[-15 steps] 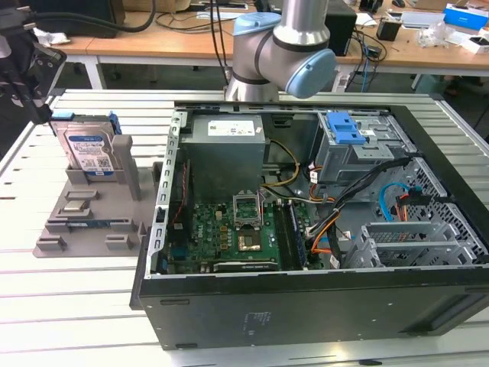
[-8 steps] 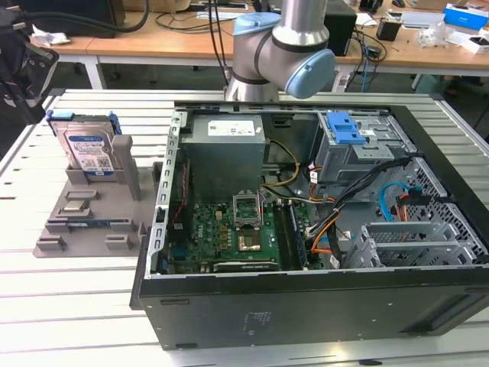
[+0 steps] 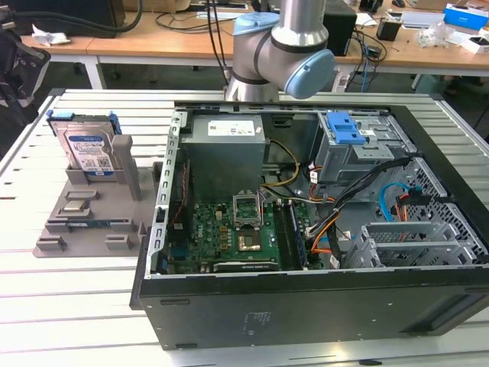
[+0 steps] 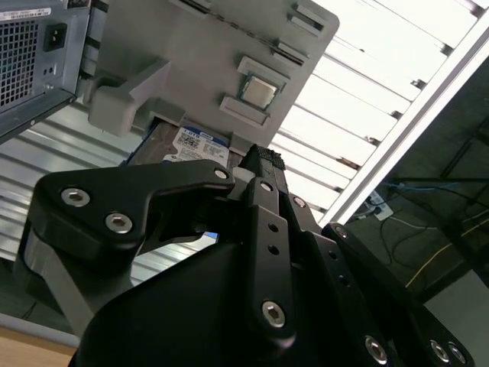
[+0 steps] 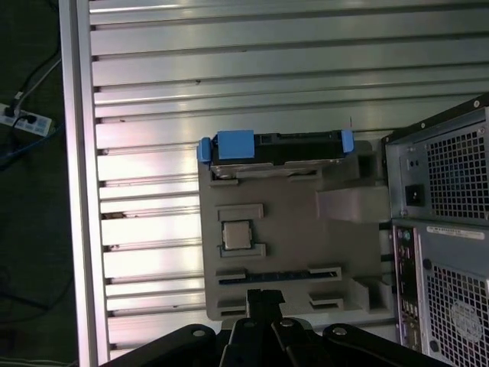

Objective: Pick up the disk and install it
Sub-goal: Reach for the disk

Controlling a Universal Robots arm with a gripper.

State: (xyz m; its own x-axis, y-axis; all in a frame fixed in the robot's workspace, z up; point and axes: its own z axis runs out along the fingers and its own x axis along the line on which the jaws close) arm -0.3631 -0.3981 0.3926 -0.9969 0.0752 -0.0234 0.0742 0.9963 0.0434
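Observation:
The disk (image 3: 88, 149) is a silver drive with a blue-and-white label and blue rails. It stands on edge in a slot of the grey holder (image 3: 84, 214) at the exterior view's left. Both wrist views show the disk (image 5: 275, 145) (image 4: 195, 145) from above, resting in the holder (image 5: 290, 237). My black gripper (image 5: 264, 297) (image 4: 256, 157) hangs high over the holder, well apart from the disk. Its fingers look shut, with nothing between them.
An open computer case (image 3: 306, 306) lies beside the holder, with a grey power-supply box (image 3: 225, 153), a motherboard and a blue bracket (image 3: 344, 128) over the drive bay. A small square chip (image 5: 237, 235) sits on the holder. The slatted metal table (image 3: 69, 306) ends near the holder.

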